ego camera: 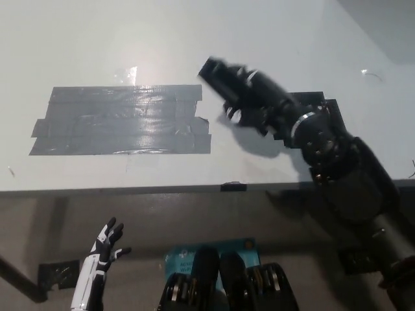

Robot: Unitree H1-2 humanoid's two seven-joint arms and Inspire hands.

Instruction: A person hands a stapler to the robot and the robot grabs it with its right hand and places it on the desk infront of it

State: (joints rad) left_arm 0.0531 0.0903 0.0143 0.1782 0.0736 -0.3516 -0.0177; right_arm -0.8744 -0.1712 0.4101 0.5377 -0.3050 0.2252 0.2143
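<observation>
**Stapler in the right hand over the desk**

The black right hand (249, 97) reaches in from the lower right, its arm crossing the desk's near edge at an angle. Its fingers are clamped around the stapler (220, 72), a black, boxy thing whose free end sticks out up and to the left beyond the hand. The picture is blurred here, so the stapler's outline is soft, and I cannot tell whether it touches the desk (130, 32) or hangs just above it. A dim shadow lies on the white surface just below and right of the hand.

The stapler's free end sits just beside the upper right corner of the grey tape patch (120, 121), a wide rectangle of overlapping strips stuck on the desk's left half. Behind the right forearm, a flat black plate (318, 102) lies on the desk, partly hidden by the arm.

The white left hand (104, 249) rests low at the lower left, below the desk's edge and well apart from everything on it, fingers spread and holding nothing.

A small dark tab (233, 187) sits on the desk's front edge near the middle.
</observation>
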